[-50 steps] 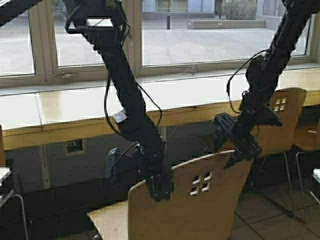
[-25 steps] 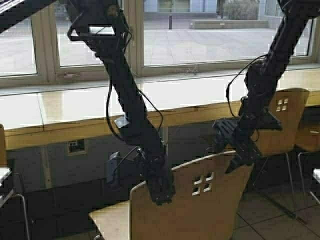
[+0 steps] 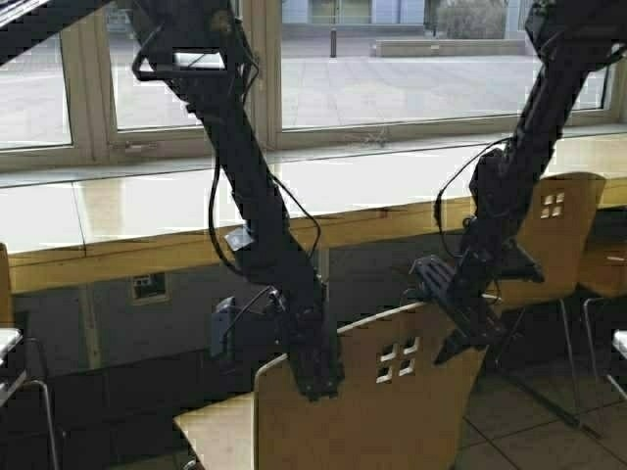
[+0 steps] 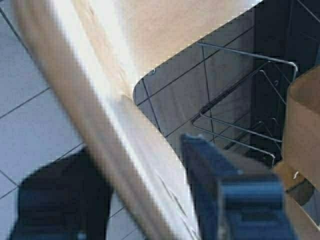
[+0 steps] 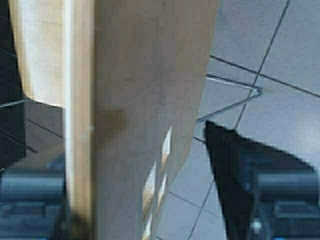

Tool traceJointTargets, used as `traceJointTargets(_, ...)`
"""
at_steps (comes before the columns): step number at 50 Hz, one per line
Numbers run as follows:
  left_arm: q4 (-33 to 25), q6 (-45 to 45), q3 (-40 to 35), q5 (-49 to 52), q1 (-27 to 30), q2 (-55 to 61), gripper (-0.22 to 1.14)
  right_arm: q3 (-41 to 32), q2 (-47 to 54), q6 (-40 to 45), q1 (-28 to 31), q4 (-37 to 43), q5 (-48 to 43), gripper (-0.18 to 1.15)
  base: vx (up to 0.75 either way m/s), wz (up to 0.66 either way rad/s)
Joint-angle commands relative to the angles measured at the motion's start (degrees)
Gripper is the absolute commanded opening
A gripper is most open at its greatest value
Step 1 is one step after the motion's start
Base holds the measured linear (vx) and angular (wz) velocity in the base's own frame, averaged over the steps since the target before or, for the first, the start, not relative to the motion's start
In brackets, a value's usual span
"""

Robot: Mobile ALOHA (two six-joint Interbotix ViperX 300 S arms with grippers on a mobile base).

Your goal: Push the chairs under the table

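The nearest tan plywood chair (image 3: 392, 411) stands back-on to me, in front of the long pale table (image 3: 167, 201) with its yellow-wood edge. My left gripper (image 3: 313, 370) is shut on the top edge of this chair's back, left of the square cut-outs; the left wrist view shows the back (image 4: 100, 90) pinched inside the gripper (image 4: 137, 150). My right gripper (image 3: 458, 331) is open and straddles the back's right top corner. In the right wrist view one side of that gripper (image 5: 132, 145) stays clear of the back (image 5: 145, 75). A second tan chair (image 3: 558, 230) stands at the table farther right.
A third chair (image 3: 605, 269) shows partly at the far right. A wall socket (image 3: 148, 286) sits under the table. A metal-framed piece of furniture (image 3: 12, 377) is at the left edge. Windows run behind the table. Tiled floor (image 3: 529, 431) lies to the right.
My right gripper has moved down and to the left, onto the right top corner of the chair back. The left gripper keeps its hold. The scene has shifted slightly right.
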Motion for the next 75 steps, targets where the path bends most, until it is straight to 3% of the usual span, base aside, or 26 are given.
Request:
traceJointTargets(1, 0.2, 0.3, -1.3, -0.4, 1.9, -2.9, 0.75, -1.2, 0.1, -0.2, -0.1, -0.1, 1.3, 0.86, 0.0, 0.0)
traceJointTargets(7, 0.3, 1.3, -1.2, -0.6, 1.9, -2.8, 0.64, -1.1, -0.3, -0.2, -0.2, -0.1, 1.2, 0.72, 0.0, 0.0)
traceJointTargets(16, 0.2, 2.2, -1.1, -0.4, 2.2, -2.9, 0.22, -0.7, -0.5, 0.0, -0.1, 0.0, 2.7, 0.14, 0.01, 0.02)
traceJointTargets(20, 0.3, 2.3, -1.1, -0.3, 2.5, -3.1, 0.01, -0.6, -1.0, 0.0, -0.1, 0.1, 3.4, -0.02, 0.01, 0.03)
traceJointTargets(27, 0.3, 2.4, -0.4, -0.2, 4.0, -3.3, 0.01, -0.2, -1.5, 0.0, 0.3, 0.0, 4.2, 0.05, 0.02, 0.03)
traceJointTargets(47, 0.4, 6.0, 3.0, -0.3, 9.1, -5.8, 0.03, 0.4, -2.1, -0.1, 1.3, 0.1, 4.7, 0.05, 0.08, 0.06)
traceJointTargets(75, 1.1, 7.6, 4.4, -0.4, 9.9, -7.0, 0.03, 1.5, -1.8, -0.5, 1.3, -0.1, 4.9, 0.05, 0.22, 0.11)
